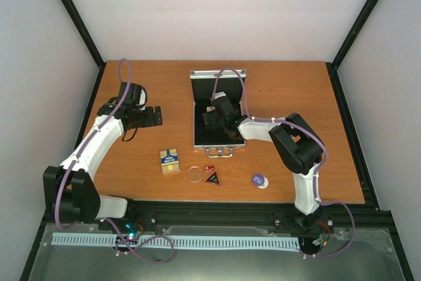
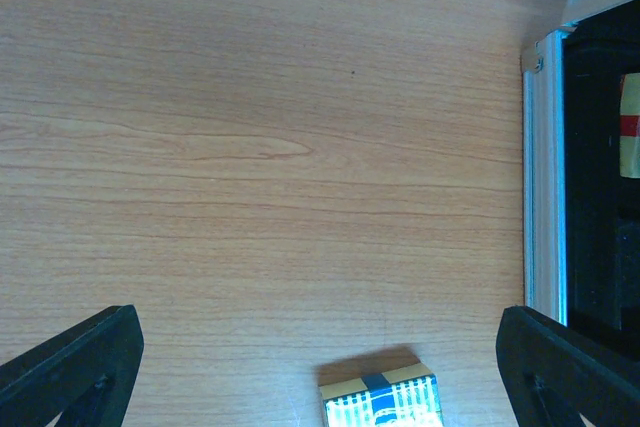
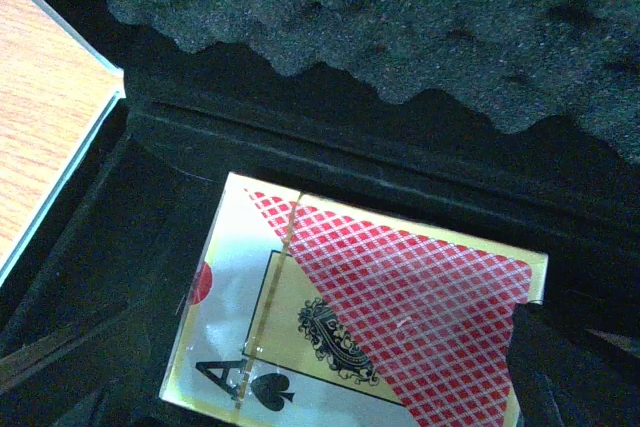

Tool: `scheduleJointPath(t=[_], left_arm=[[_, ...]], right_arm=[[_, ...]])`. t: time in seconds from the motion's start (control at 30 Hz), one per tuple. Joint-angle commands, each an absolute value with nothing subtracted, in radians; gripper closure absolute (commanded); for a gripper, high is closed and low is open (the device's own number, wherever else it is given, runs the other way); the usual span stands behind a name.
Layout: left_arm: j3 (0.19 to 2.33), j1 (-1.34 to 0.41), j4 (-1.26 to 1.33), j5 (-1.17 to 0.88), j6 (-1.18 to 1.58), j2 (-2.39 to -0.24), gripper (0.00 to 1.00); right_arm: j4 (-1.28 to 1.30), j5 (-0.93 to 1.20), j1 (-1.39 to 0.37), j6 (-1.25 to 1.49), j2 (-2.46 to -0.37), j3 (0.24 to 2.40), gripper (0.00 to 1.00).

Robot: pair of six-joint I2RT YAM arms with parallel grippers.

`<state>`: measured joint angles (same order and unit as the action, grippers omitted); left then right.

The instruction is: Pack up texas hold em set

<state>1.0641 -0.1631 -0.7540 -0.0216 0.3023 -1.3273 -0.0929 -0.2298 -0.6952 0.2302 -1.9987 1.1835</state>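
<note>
Right gripper [image 1: 212,120] is down inside the open silver case [image 1: 197,106], low over its black lining. Its wrist camera shows a red-backed card deck [image 3: 380,317] lying flat on the floor of the case, ace of spades showing at one corner. One dark finger [image 3: 575,372] sits right at the deck's edge. The other side is lost in shadow, but the jaws are wide open, not clamped on the deck. Grey egg-crate foam [image 3: 400,37] lines the raised lid behind the deck.

Left gripper [image 1: 156,116] hangs over bare table [image 1: 296,97] to the left of the case, jaws spread wide and holding nothing.

Everything else lies on the table on the near side of the case, in front of its handle [image 1: 219,152]. The blue-yellow deck [image 1: 170,160] is off to the left. A clear disc [image 1: 195,174], red dice [image 1: 208,168] and a black triangle [image 1: 213,178] sit close together just beyond the handle. The blue disc [image 1: 259,179] lies to the right, apart from them.
</note>
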Motion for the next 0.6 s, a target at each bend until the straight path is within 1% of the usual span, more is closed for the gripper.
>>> scheduleJointPath(t=[0.0,0.3,0.57], left_arm=[[1.07,-0.166,-0.732,-0.012,0.284,-1.35,0.0],[1.087,-0.166,-0.726,-0.003,0.286,-1.369,0.0],[1.108,-0.167,-0.728,-0.016,0.291,-1.373,0.0]], right_arm=[[-0.214,-0.269,-0.692,0.217,-2.015,1.148,0.0],[-0.205,-0.274,-0.73,0.242,-1.91,1.051,0.0],[-0.123,-0.285,-0.746,0.246,-1.756,1.035,0.0]])
